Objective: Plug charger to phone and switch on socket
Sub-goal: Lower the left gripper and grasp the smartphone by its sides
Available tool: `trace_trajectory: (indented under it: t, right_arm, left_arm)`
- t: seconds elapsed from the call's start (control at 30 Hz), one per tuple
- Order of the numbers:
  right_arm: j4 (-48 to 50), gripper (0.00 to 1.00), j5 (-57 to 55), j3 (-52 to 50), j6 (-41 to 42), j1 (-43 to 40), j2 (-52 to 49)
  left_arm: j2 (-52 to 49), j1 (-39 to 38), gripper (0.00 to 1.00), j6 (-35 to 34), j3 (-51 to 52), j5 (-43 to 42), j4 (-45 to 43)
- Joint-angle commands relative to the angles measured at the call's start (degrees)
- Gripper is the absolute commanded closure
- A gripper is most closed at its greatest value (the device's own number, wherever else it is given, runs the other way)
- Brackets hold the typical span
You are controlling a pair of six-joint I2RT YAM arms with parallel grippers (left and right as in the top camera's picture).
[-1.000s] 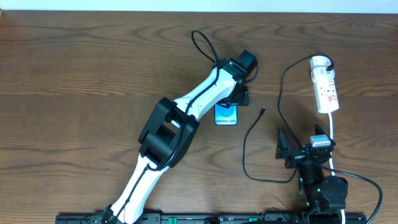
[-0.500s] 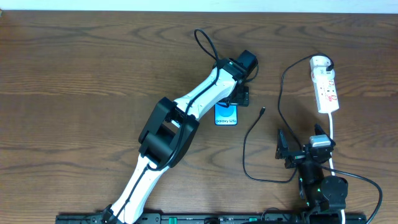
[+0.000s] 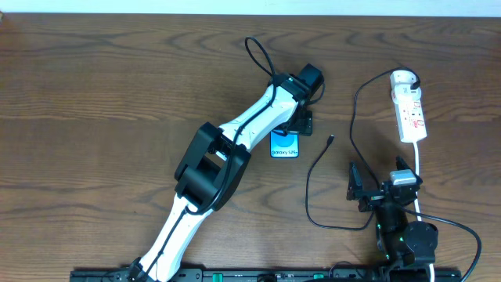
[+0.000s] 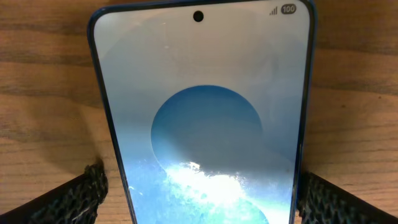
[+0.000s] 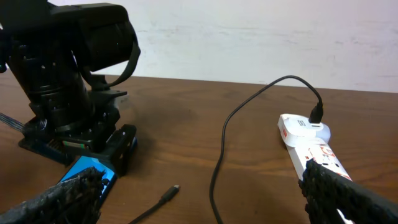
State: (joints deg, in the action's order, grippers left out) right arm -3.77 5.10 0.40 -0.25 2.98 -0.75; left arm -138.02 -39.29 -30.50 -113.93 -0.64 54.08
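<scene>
Quick take on the grab: the phone (image 3: pixel 285 144) lies flat, screen up, about mid-counter (image 3: pixel 117 78). The left tool (image 4: pixel 202 193) sits over its 12 o'clock end, jaws spread, one finger on each long edge. I can't tell if the pads are touching the edges yet.

The right tool (image 5: pixel 202 199) is spread too and holds nothing, parked at between 3 and 4 o'clock from the phone. The charger (image 3: pixel 309 184) loops between them. Its connector tip (image 3: pixel 329 141) is loose on the wood near the phone, at 3 o'clock. The other end is already plugged into the socket (image 3: pixel 410 110), out at 2 o'clock.

My advice is to close the left jaws squarely on the edges, not the glass, and keep the phone pinned flat so it can't skate. Then the right side can pinch the tip close behind the connector. I can't make out which end has the port, so I'd check that first.
</scene>
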Motion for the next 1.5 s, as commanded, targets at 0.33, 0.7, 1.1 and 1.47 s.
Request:
trace_trajectory:
  t: [0.33,0.7,1.1,1.47]
  right_arm:
    - [-0.26,0.01,-0.24,-0.09,0.61,0.44,0.07]
    - [-0.26,0.01,-0.26,-0.09,0.61,0.44,0.07]
    - [-0.26,0.01,-0.26,-0.09,0.61,0.44,0.07]
    - [-0.26,0.01,-0.24,-0.09,0.63,0.44,0.07]
  left_arm:
    - [-2.99,-0.02,0.12,-1.07,-0.2,-0.15,0.83]
    - [-2.56,0.11,0.16,-1.05,-0.22,-0.15,0.87]
    - [-1.57,0.15,0.18,-1.03,-0.22,-0.15,1.09]
    - [-0.83,0.76,0.2,-1.05,-0.22,-0.17,1.55]
